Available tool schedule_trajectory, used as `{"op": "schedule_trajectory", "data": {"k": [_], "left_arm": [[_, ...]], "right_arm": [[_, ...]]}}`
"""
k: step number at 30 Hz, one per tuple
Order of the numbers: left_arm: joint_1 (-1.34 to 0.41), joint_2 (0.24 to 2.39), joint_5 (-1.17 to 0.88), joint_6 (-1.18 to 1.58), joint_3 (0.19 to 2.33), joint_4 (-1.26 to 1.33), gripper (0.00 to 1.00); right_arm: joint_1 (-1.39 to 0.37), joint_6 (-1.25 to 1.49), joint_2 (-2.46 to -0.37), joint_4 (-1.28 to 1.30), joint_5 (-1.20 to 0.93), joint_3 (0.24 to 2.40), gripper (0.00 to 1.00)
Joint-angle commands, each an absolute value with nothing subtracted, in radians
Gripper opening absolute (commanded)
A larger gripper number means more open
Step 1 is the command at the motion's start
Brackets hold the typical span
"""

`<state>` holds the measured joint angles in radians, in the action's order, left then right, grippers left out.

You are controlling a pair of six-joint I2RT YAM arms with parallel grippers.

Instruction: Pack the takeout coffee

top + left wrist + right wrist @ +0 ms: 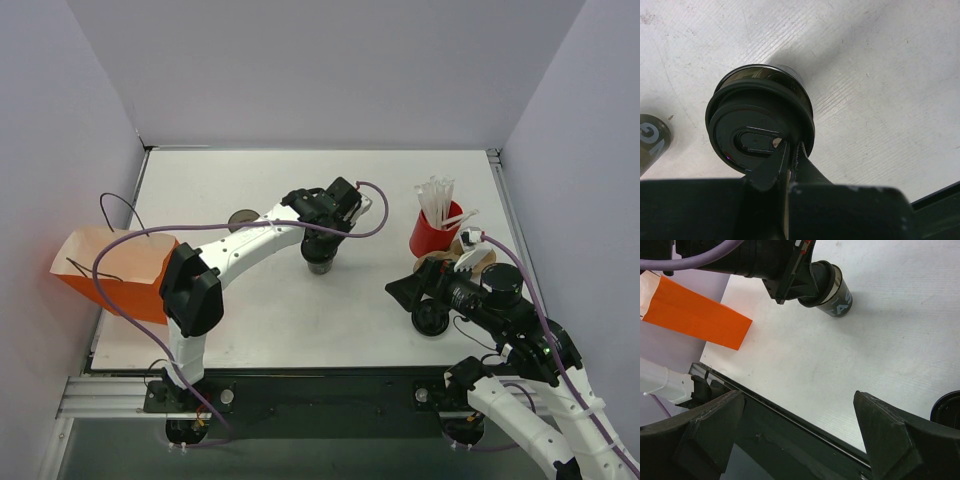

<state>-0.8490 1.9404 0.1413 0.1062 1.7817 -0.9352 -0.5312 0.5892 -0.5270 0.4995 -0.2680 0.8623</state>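
The takeout coffee (320,264), a small dark cup with a black round lid, stands upright at the middle of the table. In the left wrist view its lid (757,127) fills the centre. My left gripper (791,150) is shut on the lid's near rim, one finger inside the rim and one outside; from above the gripper (326,238) sits right over the cup. The right wrist view shows the cup (836,294) under the left gripper. My right gripper (799,402) is wide open and empty, high over the table's near right part (402,290).
An orange paper bag (112,272) lies open at the left edge, also in the right wrist view (695,315). A lidless dark cup (241,218) stands left of the coffee (651,142). A red cup of white straws (430,232), brown pieces (468,256) and a black round thing (430,320) sit at right.
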Motion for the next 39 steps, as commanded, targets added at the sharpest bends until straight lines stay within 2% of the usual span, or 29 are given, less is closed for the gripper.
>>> {"op": "schedule_trajectory", "data": {"k": [1, 39], "left_arm": [[-0.848, 1.965, 0.124, 0.091, 1.833, -0.927, 0.04], [-0.868, 2.029, 0.152, 0.097, 1.959, -1.000, 0.09]], "right_arm": [[-0.535, 0.581, -0.525, 0.499, -0.252, 0.899, 0.98], [-0.537, 0.584, -0.511, 0.506, -0.249, 0.891, 0.98]]}}
